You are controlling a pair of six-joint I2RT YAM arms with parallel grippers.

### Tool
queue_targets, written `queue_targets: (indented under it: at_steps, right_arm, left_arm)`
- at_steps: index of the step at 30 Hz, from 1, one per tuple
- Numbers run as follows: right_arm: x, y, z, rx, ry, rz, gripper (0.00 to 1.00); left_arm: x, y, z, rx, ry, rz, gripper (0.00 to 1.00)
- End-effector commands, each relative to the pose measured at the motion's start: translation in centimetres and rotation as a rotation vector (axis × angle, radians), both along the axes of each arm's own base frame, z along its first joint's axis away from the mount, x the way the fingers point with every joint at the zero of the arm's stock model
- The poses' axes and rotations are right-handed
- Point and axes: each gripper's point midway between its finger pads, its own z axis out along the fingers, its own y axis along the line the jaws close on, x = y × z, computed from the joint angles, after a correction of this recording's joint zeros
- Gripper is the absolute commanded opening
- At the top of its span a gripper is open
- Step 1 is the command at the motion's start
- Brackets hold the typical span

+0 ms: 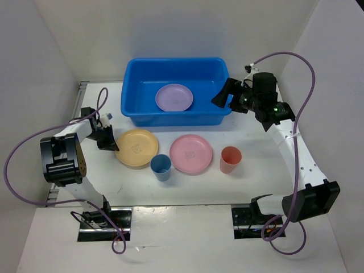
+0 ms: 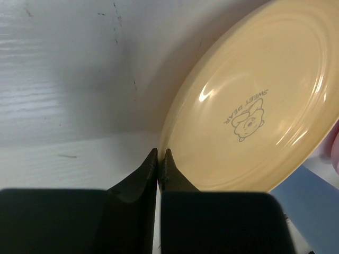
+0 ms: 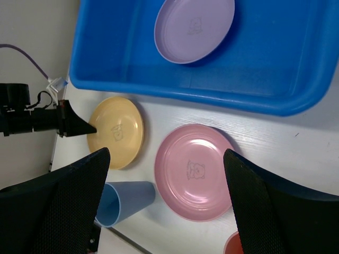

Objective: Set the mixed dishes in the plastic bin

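Holding the left hand (image 1: 115, 147) low, right at the left rim of the yellow plate (image 1: 136, 148), with both fingers (image 2: 140, 180) squeezed together. Meeting the rim at the tips, or sitting just beside it; hard telling which. Showing that plate lying flat on the white worktop (image 1: 187, 192), with a little bear drawing facing up.

Hanging the right hand (image 1: 224, 94) over the right end of the blue bin (image 1: 170, 118), fingers spread wide apart and gripping nothing.

Carrying just the lilac plate (image 1: 174, 96) inside the bin, flat near the middle of the floor.

Showing the pink plate (image 1: 191, 153) flat on the worktop just in front of the bin, to the right of the yellow one. Standing the blue cup (image 1: 161, 167) between the yellow and pink plates, a bit nearer the arms, and the salmon-red cup (image 1: 230, 159) just right of the pink plate, both with mouths up.

Sitting the bin at the far side of the worktop. Closing in the worktop with plain white walls (image 1: 170, 28) at the back and on both sides.
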Motion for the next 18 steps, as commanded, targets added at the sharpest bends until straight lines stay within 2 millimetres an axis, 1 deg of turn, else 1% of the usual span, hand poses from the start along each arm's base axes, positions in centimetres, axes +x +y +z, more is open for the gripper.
queue_targets:
  at_steps: [1,2,3,4,5,7,8,9,10,11,12,13,14,15,16,17,18]
  right_arm:
    - [0.3,-0.2,3.1,0.012,-0.076,-0.005,0.92]
    - [0.3,-0.2,3.5,0.014,-0.087,-0.005,0.92]
    - [0.0,-0.1,4.4,0.030,-0.102,0.001,0.92]
    - [-0.1,-0.1,4.2,0.028,-0.094,0.001,0.92]
    - [-0.2,0.2,4.7,0.038,-0.098,0.006,0.92]
    - [-0.4,0.6,5.1,0.040,-0.107,0.017,0.92]
    - [-0.5,0.6,5.4,0.041,-0.110,0.017,0.92]
    - [-0.7,1.0,5.9,0.043,-0.115,0.028,0.92]
    - [-0.5,1.0,5.5,0.041,-0.107,0.028,0.92]
    - [-0.6,1.0,6.3,0.044,-0.120,0.028,0.92]
    - [-0.6,1.3,6.2,0.042,-0.108,0.037,0.92]
    - [-0.4,1.4,6.8,0.044,-0.120,0.037,0.92]
    - [-0.5,1.4,6.9,0.044,-0.117,0.037,0.92]
    - [-0.4,1.4,6.8,0.034,-0.115,0.041,0.92]
    - [-0.2,1.4,6.9,0.034,-0.115,0.041,0.92]
    - [-0.3,1.7,7.6,0.038,-0.131,0.050,0.92]
    - [-0.4,1.7,7.8,0.038,-0.131,0.051,0.92]
  left_arm:
    - [0.3,0.3,2.4,0.033,-0.050,0.000,0.00]
    - [0.0,0.0,2.4,0.030,-0.037,-0.010,0.00]
    - [0.2,0.0,3.1,0.033,-0.053,-0.009,0.00]
    - [0.0,-0.3,3.7,0.035,-0.059,-0.018,0.00]
    - [0.3,-0.6,4.2,0.039,-0.079,-0.031,0.00]
    - [0.4,-0.8,5.2,0.052,-0.088,-0.039,0.00]
    - [0.4,-1.3,5.4,0.062,-0.088,-0.057,0.00]
    - [0.5,-1.3,5.9,0.079,-0.097,-0.062,0.00]
    - [0.5,-1.1,6.5,0.113,-0.105,-0.062,0.00]
    - [0.5,-1.2,6.7,0.127,-0.112,-0.066,0.00]
    - [0.2,-1.3,7.2,0.137,-0.117,-0.072,0.00]
    - [0.2,-1.2,7.7,0.148,-0.122,-0.069,0.00]
    - [0.0,-1.5,7.9,0.148,-0.124,-0.077,0.00]
    - [-0.1,-1.2,8.8,0.165,-0.138,-0.072,0.00]
    - [-0.1,-1.4,9.0,0.175,-0.146,-0.078,0.00]
    - [-0.2,-1.2,9.6,0.189,-0.151,-0.073,0.00]
    - [-0.3,-1.5,10.3,0.187,-0.161,-0.074,0.00]
